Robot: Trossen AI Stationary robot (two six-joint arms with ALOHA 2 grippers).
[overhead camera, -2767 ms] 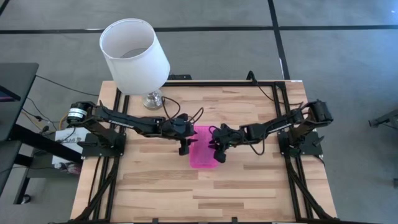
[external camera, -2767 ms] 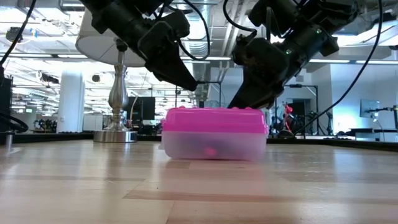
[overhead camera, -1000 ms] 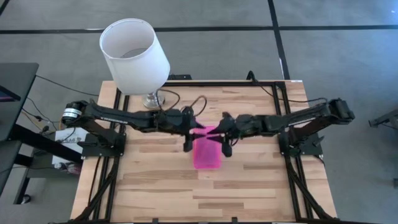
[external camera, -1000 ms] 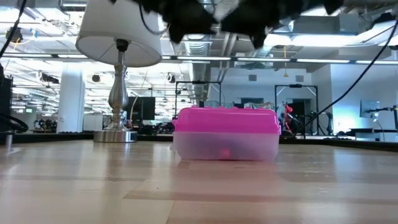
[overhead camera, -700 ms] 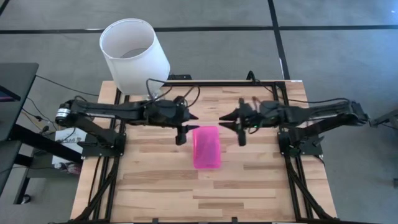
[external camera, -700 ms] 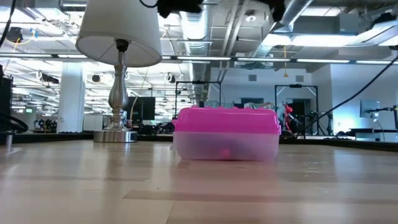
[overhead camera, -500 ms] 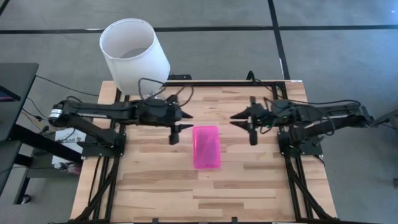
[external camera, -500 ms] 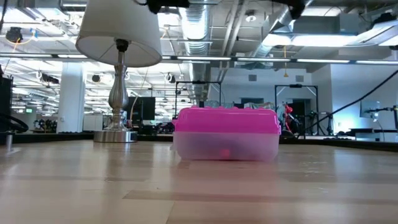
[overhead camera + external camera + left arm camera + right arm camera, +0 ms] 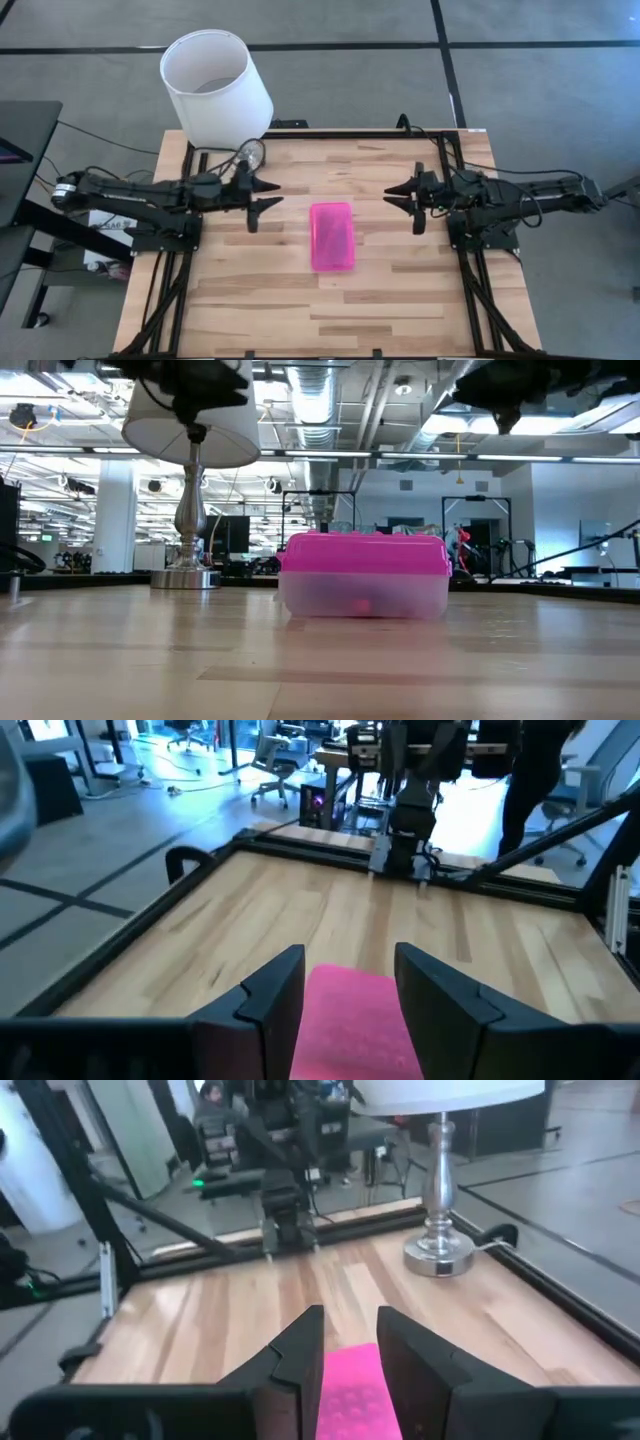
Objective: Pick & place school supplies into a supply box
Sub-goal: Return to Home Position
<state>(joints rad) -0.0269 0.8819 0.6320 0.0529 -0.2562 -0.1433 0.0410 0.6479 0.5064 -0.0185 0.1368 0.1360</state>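
Observation:
The supply box [image 9: 332, 236], a flat case with a pink lid and clear base, lies shut on its base in the middle of the table. It also shows in the low view [image 9: 363, 575], where a small pink thing shows through the clear wall. No loose pens, pencils or scissors are in view. My left gripper [image 9: 276, 195] hangs open in the air left of the box, pointing at it; the left wrist view shows the box [image 9: 355, 1020] between and beyond the fingers. My right gripper [image 9: 390, 196] hangs open to the box's right, also pointing at it [image 9: 350, 1380].
A lamp with a white shade [image 9: 215, 88] stands on its metal foot [image 9: 186, 575] at the far left corner, close behind my left arm. Black frame rails run along the table's left, right and far edges. Bare wood surrounds the box.
Both grippers have drawn back from above the box, the left toward the table's left edge and the right toward the right edge, rising out of the low view's centre. The box has shifted slightly to the right, lid shut.

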